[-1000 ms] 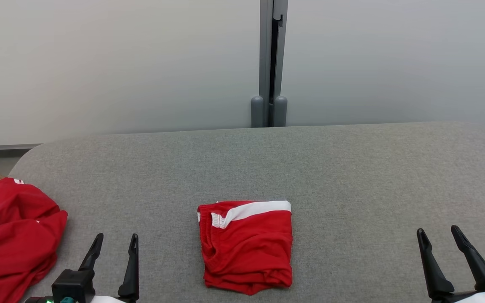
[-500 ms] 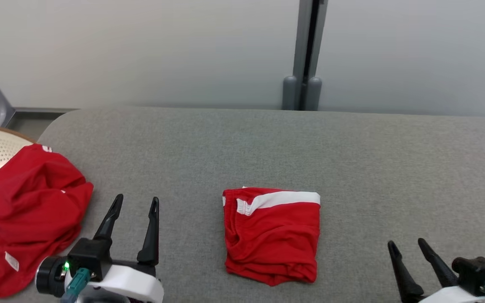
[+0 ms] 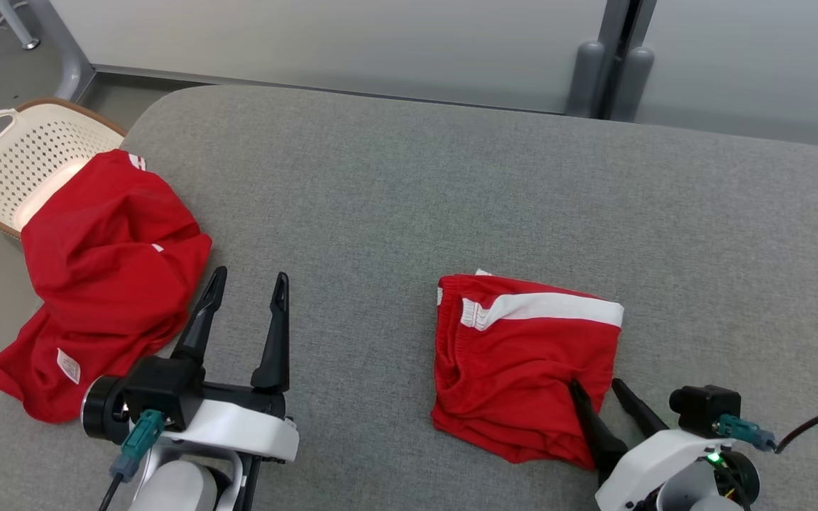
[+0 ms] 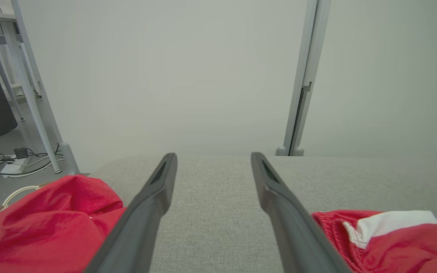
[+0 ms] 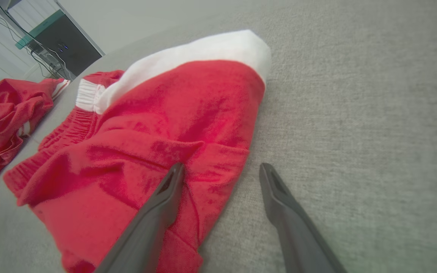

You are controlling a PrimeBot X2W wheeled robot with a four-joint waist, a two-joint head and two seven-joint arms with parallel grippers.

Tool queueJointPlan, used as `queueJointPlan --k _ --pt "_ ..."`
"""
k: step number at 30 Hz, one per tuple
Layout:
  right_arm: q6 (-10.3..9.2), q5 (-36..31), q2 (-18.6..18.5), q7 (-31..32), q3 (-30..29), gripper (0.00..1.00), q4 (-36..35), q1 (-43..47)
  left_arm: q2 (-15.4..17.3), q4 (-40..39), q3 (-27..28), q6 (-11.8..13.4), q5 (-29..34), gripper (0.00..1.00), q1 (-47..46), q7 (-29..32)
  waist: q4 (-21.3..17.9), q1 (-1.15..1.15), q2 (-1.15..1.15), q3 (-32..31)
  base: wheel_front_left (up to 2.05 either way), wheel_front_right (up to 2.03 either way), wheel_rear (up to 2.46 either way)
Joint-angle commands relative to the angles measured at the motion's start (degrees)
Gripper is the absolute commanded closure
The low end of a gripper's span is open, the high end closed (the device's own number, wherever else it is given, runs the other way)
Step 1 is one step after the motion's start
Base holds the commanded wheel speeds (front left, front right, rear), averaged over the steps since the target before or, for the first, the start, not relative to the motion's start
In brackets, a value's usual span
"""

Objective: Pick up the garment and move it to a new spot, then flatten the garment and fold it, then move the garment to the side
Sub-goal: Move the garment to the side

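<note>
The folded red garment (image 3: 522, 369) lies on the grey desk (image 3: 395, 184). The right gripper (image 3: 595, 384), jaws open and empty, stands across the garment's near right edge, probably to grip it for moving aside. The left gripper (image 3: 251, 275), also open, hovers to the left of the garment.

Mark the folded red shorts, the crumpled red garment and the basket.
folded red shorts (image 3: 522, 362), head view, red middle panel.
crumpled red garment (image 3: 104, 270), head view, centre of heap.
basket (image 3: 18, 152), head view, perforated inner wall.

- I see a cream perforated basket (image 3: 25, 152) off the grey table's (image 3: 395, 184) left corner.
- Crumpled red garment (image 3: 107, 262) overhangs the table's left edge.
- Grey post (image 3: 589, 78) behind the table.
</note>
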Motion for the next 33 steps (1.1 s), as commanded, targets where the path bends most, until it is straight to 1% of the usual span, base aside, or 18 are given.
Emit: queueJointPlan --k 1,2,3,4,9,12,15,16,17,21,28,33 --pt "0.0 1.61 -0.16 1.13 1.11 0.0 2.43 -1.06 -0.24 0.26 0.52 -0.47 0.4 0.0 -1.17 -0.41 1.28 0.0 0.0 1.17 0.0 0.0 0.0" --pt "0.0 2.38 -0.36 1.39 1.56 0.4 3.47 -1.29 -0.48 0.39 0.55 -0.53 0.47 0.0 -1.28 -0.49 1.52 0.0 0.0 1.34 0.0 0.0 0.0" --pt "0.0 3.14 -0.46 1.43 2.07 0.65 4.14 -1.36 -0.66 0.5 0.7 -0.56 0.51 0.0 -1.44 -0.6 1.68 0.0 0.0 1.42 0.0 0.0 0.0" --pt "0.0 3.59 -0.71 1.52 2.84 1.0 4.73 -1.56 -0.69 0.61 0.93 -0.72 0.6 0.0 -1.56 -0.66 1.74 0.0 0.0 1.49 0.0 0.0 0.0" --pt "0.0 4.91 -2.56 -0.35 5.73 1.0 4.97 -2.62 -0.91 0.3 1.58 -1.07 1.52 0.0 -1.39 -0.73 0.67 0.0 0.0 1.68 0.0 0.0 0.0" --pt "-0.02 4.5 -4.32 -1.76 7.07 1.0 3.81 -3.34 -0.82 -0.15 1.95 -1.29 2.38 0.0 -0.9 -0.64 -1.21 0.0 0.0 1.92 0.0 0.0 0.0" --pt "-0.06 3.91 -6.28 -2.58 8.26 1.0 2.32 -3.75 -0.74 -0.75 1.91 -1.24 3.42 0.0 -0.84 -0.65 -3.88 0.0 0.0 2.64 0.0 0.0 0.0" --pt "-0.06 3.91 -6.28 -2.58 8.26 1.0 2.32 -3.75 -0.74 -0.75 1.91 -1.24 3.42 0.0 -0.84 -0.65 -3.88 0.0 0.0 2.64 0.0 0.0 0.0" --pt "-0.06 3.91 -6.86 -2.9 8.46 1.0 1.79 -3.82 -0.86 -0.88 1.66 -1.41 3.79 0.0 -1.11 -0.64 -4.81 0.0 0.0 2.9 0.0 0.0 0.0" --pt "-0.06 3.95 -9.43 -2.78 10.02 1.0 0.26 -4.66 -0.54 -1.08 0.79 -1.86 5.32 0.0 -2.42 -0.66 -10.33 0.0 0.0 4.03 0.0 0.0 0.0" --pt "-0.06 5.2 -14.08 -2.52 12.73 1.0 -0.25 -7.36 -0.43 -0.76 -2.42 -4.16 7.13 0.0 -5.49 -0.02 -20.85 0.0 0.0 5.78 0.0 0.0 0.0" --pt "-0.06 6.16 -16.86 -2.91 15.15 1.0 0.88 -12.34 0.01 -1.9 -4.26 -5.47 8.26 0.0 -8.28 1.53 -27.36 0.0 0.0 8.48 0.0 0.0 0.0"
